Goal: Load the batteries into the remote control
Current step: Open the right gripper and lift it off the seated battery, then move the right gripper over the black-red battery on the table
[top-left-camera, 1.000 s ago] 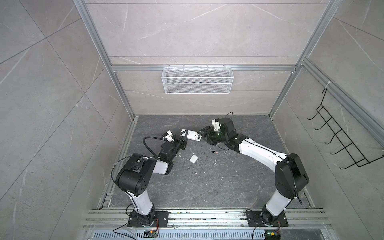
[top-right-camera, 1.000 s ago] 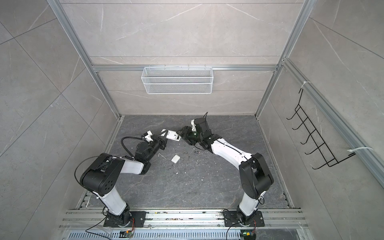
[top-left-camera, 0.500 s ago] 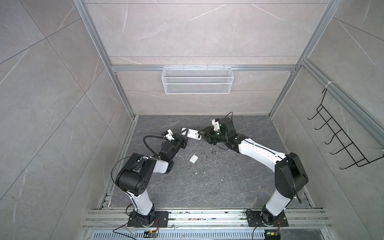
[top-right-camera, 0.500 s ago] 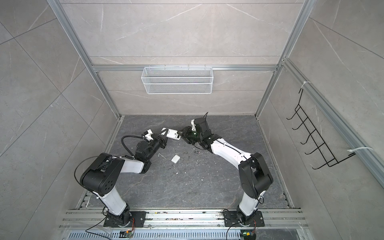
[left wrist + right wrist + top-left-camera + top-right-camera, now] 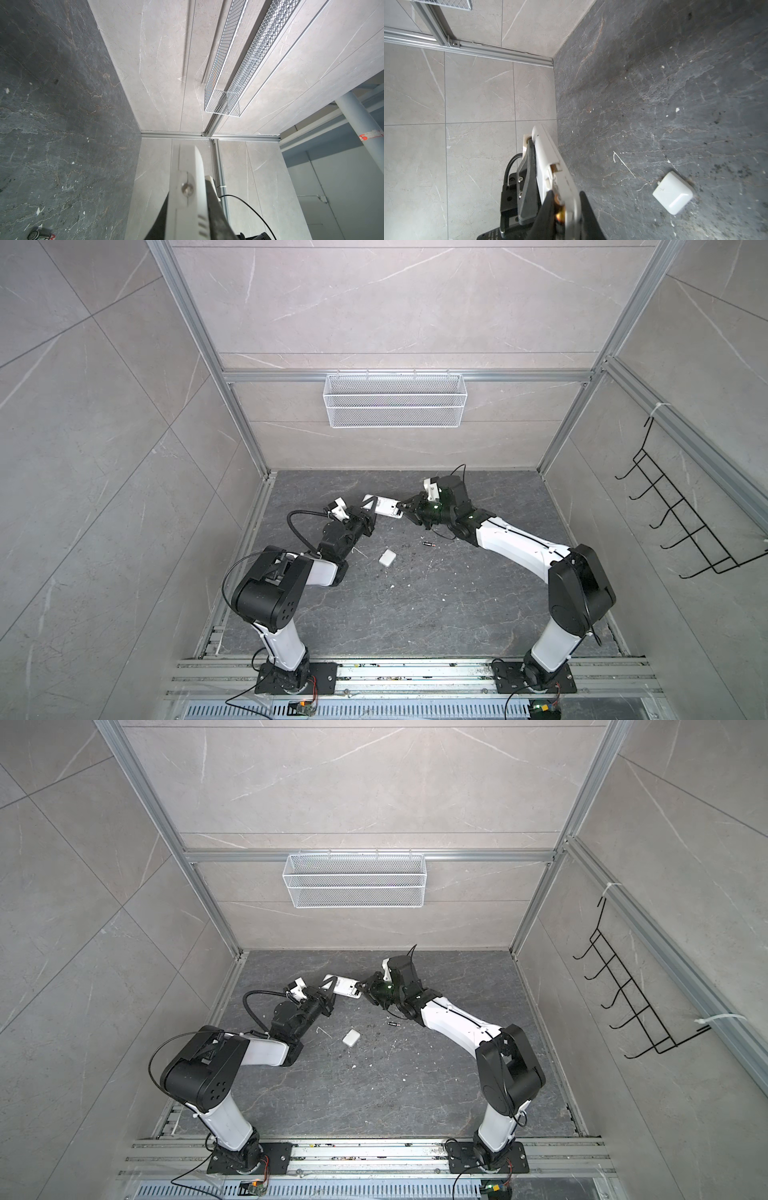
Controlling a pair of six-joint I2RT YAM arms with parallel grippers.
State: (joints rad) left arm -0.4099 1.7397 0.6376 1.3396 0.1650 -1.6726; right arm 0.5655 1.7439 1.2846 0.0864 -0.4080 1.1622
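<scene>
The flat white rectangular plastic remote control (image 5: 384, 506) is held clear of the dark grey stone-look counter (image 5: 415, 605), toward the back of it, and it is gripped at both ends. The left gripper (image 5: 371, 507) is clamped shut on one end and the right gripper (image 5: 402, 510) is closed in around the other, so the remote's long axis runs straight from one gripper to the other. From the right wrist view the right gripper (image 5: 566, 194) is seen with its dark fingers (image 5: 588, 212) on either side of the white body. The held battery (image 5: 559, 216), a slim dark cylinder with a brass-gold end, is trapped between one finger and the open compartment; how far it is seated cannot be told. This is judged to be the pressing-in of the first cell. The loose battery (image 5: 428, 544), a matching slim dark cylinder, is seen lying on the counter, touching nothing. It is placed on the near side of the right gripper, just beside that arm's wrist, with its long axis laid across both top views, nearly parallel to the remote. The right arm is plainly the nearer one, and the left is taken up with holding. The small white rounded plastic cover (image 5: 387, 559) is lying between the two arms, near the loose battery, not yet fitted.
</scene>
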